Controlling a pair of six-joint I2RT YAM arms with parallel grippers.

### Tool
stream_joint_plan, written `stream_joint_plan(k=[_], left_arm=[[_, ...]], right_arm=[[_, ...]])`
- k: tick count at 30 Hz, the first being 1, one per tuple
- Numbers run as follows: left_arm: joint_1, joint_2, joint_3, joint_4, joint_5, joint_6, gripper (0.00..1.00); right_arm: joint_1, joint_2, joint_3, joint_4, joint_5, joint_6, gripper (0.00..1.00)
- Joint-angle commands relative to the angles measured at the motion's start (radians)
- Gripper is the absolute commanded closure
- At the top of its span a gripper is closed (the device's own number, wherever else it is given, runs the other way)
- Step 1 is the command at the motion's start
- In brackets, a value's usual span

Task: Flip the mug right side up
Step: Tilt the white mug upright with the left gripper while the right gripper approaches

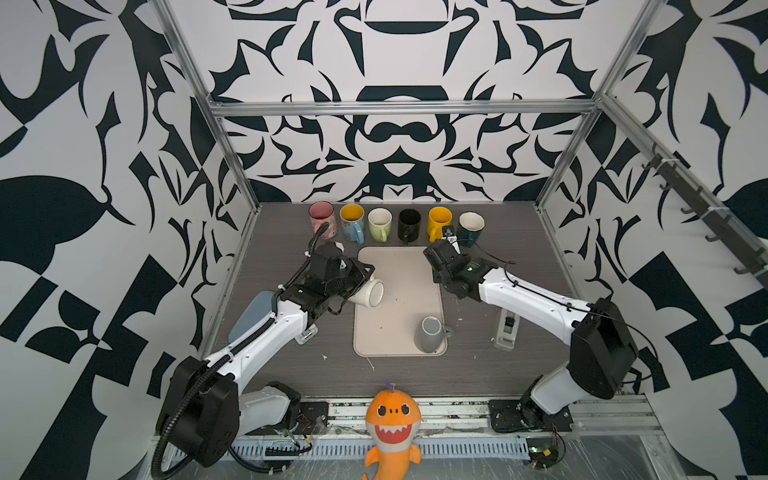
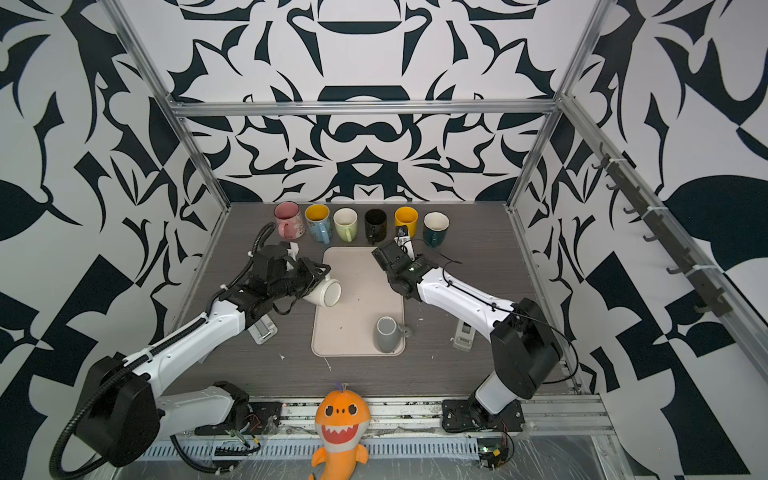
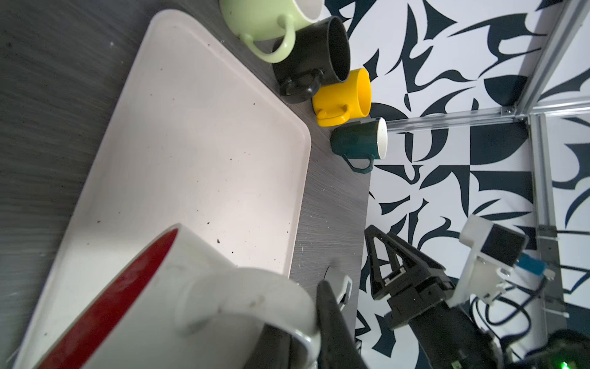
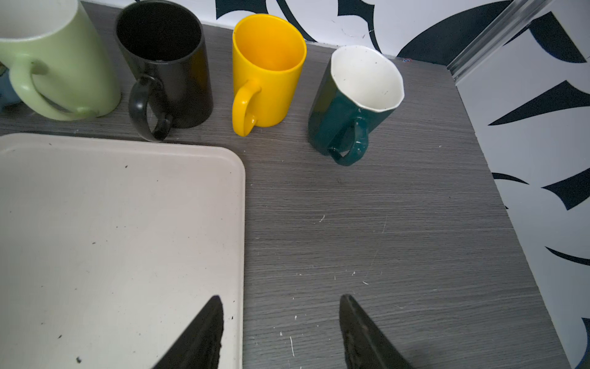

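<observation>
Over tray (image 1: 399, 332) left edge | left claw (image 1: 365, 275) grips white mug (image 1: 370, 294) sideways by handle | right claw (image 4: 281, 303) wide, straddling right edge

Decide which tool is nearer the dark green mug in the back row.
Right. The right tool hovers open just in front of the dark green mug, at the tray's edge. The left tool grips the white mug's handle across the tray, farther away.

Soft overhead light, faint shadows on the worktop (image 1: 478, 374). Both top views bow at the edges; the white mug (image 3: 191, 303) blurs in the left wrist view.
</observation>
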Motion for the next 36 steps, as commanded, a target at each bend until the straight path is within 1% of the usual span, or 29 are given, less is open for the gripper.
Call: stream_joint_plan(k=[1, 5, 9, 13, 20, 22, 23, 29, 32, 36], left_arm=[[-0.002, -0.049, 0.042, 0.054, -0.022, 0.129, 1.00], [-0.010, -0.083, 0.022, 0.086, -0.042, 0.220, 1.00], [-0.042, -0.124, 0.015, 0.089, -0.100, 0.340, 1.00], [-0.104, -0.162, 0.021, 0.087, -0.167, 0.513, 1.00], [-0.253, -0.178, 0.015, 0.101, -0.378, 0.845, 1.00], [-0.284, -0.170, 0.011, 0.120, -0.415, 0.930, 1.00], [-0.298, -0.164, 0.010, 0.135, -0.435, 0.976, 1.00], [-0.372, -0.120, -0.001, 0.242, -0.556, 1.252, 1.00], [-0.405, -0.093, -0.008, 0.294, -0.617, 1.392, 1.00], [-0.420, -0.068, -0.018, 0.338, -0.656, 1.524, 1.00]], right_arm=[[0.001, -0.022, 0.044, -0.006, -0.005, 0.005, 0.38], [-0.004, -0.028, 0.047, -0.002, -0.029, 0.006, 0.38], [-0.014, -0.034, 0.047, 0.002, -0.063, 0.011, 0.38], [-0.044, -0.042, 0.058, 0.006, -0.185, 0.006, 0.39], [-0.092, -0.059, 0.116, -0.019, -0.375, -0.005, 0.39], [-0.105, -0.066, 0.135, -0.028, -0.410, -0.008, 0.39], [-0.113, -0.069, 0.147, -0.034, -0.472, -0.011, 0.39], [-0.156, -0.085, 0.222, -0.074, -0.626, -0.027, 0.39], [-0.179, -0.091, 0.261, -0.086, -0.688, -0.036, 0.39], [-0.185, -0.099, 0.321, -0.105, -0.743, -0.072, 0.38]])
